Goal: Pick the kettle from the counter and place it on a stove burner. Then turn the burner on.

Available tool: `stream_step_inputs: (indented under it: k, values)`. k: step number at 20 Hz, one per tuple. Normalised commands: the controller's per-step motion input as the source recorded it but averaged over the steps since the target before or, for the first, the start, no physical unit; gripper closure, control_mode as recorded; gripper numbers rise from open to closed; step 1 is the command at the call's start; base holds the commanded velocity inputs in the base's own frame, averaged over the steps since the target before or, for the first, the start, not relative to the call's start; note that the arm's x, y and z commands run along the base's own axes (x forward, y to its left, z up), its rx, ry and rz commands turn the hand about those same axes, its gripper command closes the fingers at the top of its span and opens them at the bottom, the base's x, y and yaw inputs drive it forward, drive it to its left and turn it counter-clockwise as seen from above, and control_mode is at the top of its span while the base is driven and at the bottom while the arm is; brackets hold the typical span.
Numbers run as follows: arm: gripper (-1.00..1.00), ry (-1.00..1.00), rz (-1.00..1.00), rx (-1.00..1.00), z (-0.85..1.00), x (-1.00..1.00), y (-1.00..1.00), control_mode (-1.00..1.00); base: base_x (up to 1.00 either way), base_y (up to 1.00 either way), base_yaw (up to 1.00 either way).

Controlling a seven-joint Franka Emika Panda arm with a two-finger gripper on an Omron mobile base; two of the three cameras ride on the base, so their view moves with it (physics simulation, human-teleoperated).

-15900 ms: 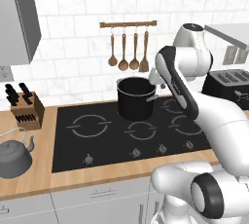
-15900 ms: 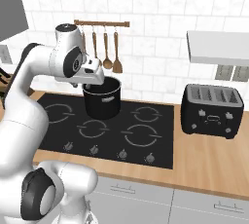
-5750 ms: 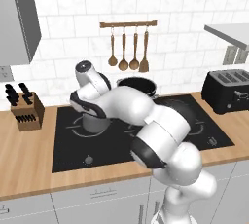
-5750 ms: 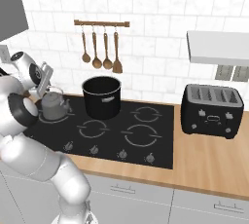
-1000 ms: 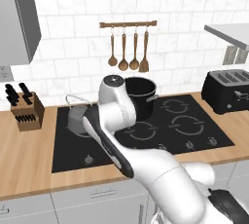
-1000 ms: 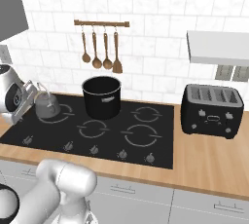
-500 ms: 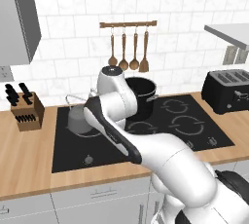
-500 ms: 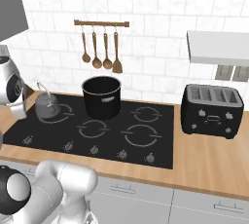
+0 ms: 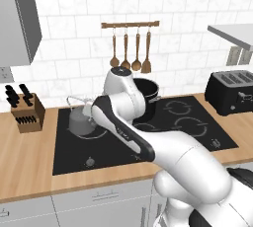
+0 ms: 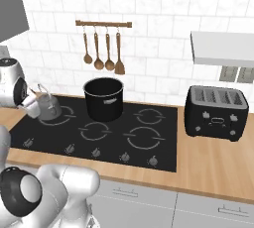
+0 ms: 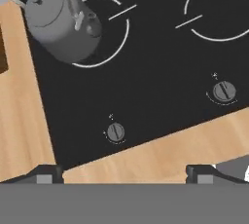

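The dull-grey kettle stands upright on the left stove burner, a wide ring with side dashes on the black cooktop. It is also seen from the left base and the right base, free of any grip. My gripper hangs above the cooktop's front edge, well back from the kettle, its two fingertips far apart and nothing between them. Below it lie two burner knobs, the left knob and the right knob. The tan counter borders the cooktop on the left and in front.
A black stockpot sits on the back burner to the right of the kettle. A knife block stands on the counter left of the cooktop, a black toaster to the right. Wooden utensils hang on the wall rail.
My arm has swung back from the kettle toward the front of the cooktop. The kettle has moved from the counter onto its burner, and the jaws are now open.
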Motion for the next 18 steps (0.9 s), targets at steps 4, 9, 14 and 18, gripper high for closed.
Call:
stream_step_inputs:
  k: [4,9,14,18]
  values:
    - [-1.0,-0.16,0.71,-0.22,-0.19,0.0,0.0,-1.0,0.0,0.0,0.0]
    - [-1.0,-0.12,0.49,-0.29,-0.44,-0.02,0.31,-1.0,0.0,0.0,0.0]
    - [-1.0,0.0,0.06,-0.15,-0.51,0.0,0.48,-1.0,0.0,0.0,0.0]
    - [-1.0,-0.01,-0.09,0.07,-0.28,-0.01,0.06,-1.0,0.0,0.0,0.0]
